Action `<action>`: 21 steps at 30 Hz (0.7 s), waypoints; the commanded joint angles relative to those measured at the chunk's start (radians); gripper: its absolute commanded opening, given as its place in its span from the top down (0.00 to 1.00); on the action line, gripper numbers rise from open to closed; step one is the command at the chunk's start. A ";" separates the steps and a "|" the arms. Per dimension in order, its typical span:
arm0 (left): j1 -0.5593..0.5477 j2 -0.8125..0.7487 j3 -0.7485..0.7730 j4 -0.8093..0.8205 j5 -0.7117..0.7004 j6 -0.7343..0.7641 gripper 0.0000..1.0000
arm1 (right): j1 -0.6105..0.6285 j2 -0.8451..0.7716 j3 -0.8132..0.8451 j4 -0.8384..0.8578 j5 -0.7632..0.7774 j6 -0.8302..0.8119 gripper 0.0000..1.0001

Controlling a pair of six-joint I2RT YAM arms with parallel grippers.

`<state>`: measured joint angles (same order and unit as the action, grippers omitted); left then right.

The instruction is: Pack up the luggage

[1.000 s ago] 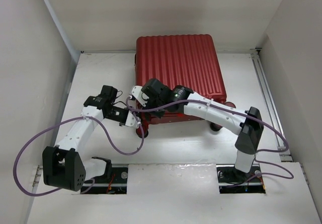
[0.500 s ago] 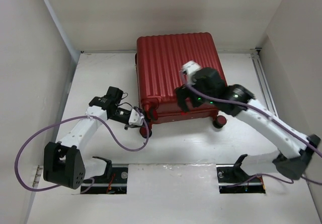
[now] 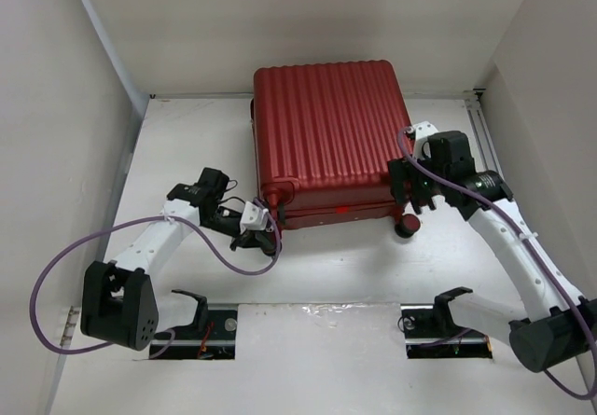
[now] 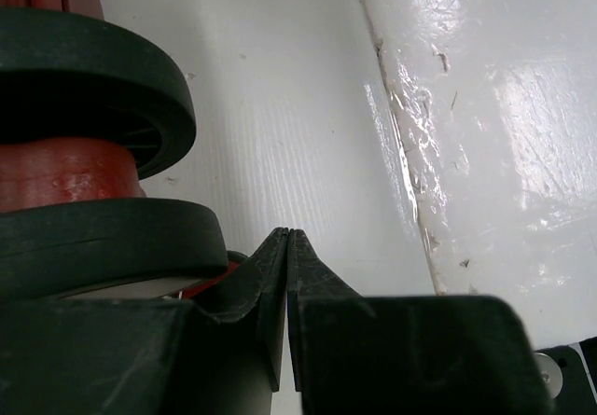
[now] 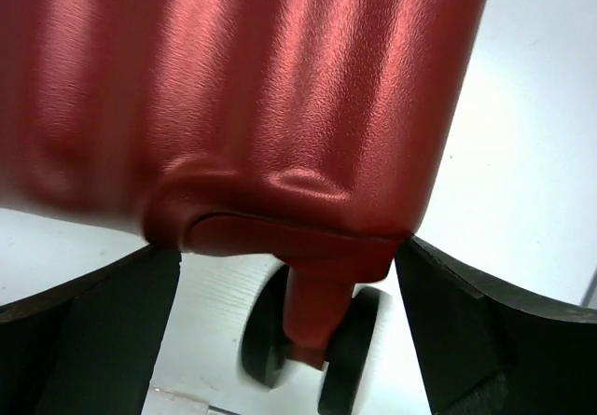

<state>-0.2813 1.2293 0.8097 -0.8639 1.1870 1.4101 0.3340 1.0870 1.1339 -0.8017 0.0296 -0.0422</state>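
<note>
The luggage (image 3: 326, 135) is a dark-red ribbed hard-shell suitcase lying flat and closed at the back middle of the white table. My left gripper (image 3: 265, 236) is low at its near-left corner. In the left wrist view the left gripper (image 4: 286, 236) is shut on nothing, just right of a black twin wheel (image 4: 89, 98) with a red hub. My right gripper (image 3: 407, 191) hangs over the near-right corner. In the right wrist view the right gripper (image 5: 287, 247) is open wide, its fingers (image 5: 89, 317) on either side of the red shell corner (image 5: 280, 107), with a wheel (image 5: 326, 340) below.
White walls enclose the table on the left, back and right. A metal rail (image 3: 492, 168) runs along the right edge. Purple cables (image 3: 56, 275) loop from both arms. The arm bases sit in two slots (image 3: 201, 326) at the near edge.
The right arm swung from the suitcase's near-left side across to its near-right corner and its jaws opened wide. The left gripper slid slightly right toward the near-left wheel, still shut.
</note>
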 commanded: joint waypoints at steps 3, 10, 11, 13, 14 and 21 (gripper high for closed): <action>0.004 -0.039 0.000 -0.064 -0.019 0.047 1.00 | -0.075 -0.001 -0.014 0.036 -0.042 -0.041 0.00; 0.004 -0.209 0.042 -0.106 -0.333 0.130 0.91 | -0.075 -0.035 -0.120 0.083 -0.097 -0.061 0.00; 0.014 -0.227 0.051 -0.106 -0.371 0.139 0.88 | -0.075 -0.035 -0.135 0.100 -0.115 -0.061 0.00; 0.024 -0.272 0.100 -0.119 -0.429 0.157 0.77 | -0.075 -0.035 -0.167 0.131 -0.115 -0.071 0.03; 0.024 -0.281 0.126 -0.138 -0.478 0.180 0.72 | -0.084 -0.035 -0.168 0.143 -0.115 -0.071 0.04; 0.011 -0.337 0.348 -0.162 -0.520 0.423 0.26 | -0.151 0.046 -0.114 0.189 -0.175 -0.156 0.44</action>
<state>-0.2607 0.9169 1.0920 -0.9901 0.6937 1.6897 0.2138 1.0897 0.9672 -0.7284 -0.0963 -0.1196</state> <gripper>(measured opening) 0.693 0.605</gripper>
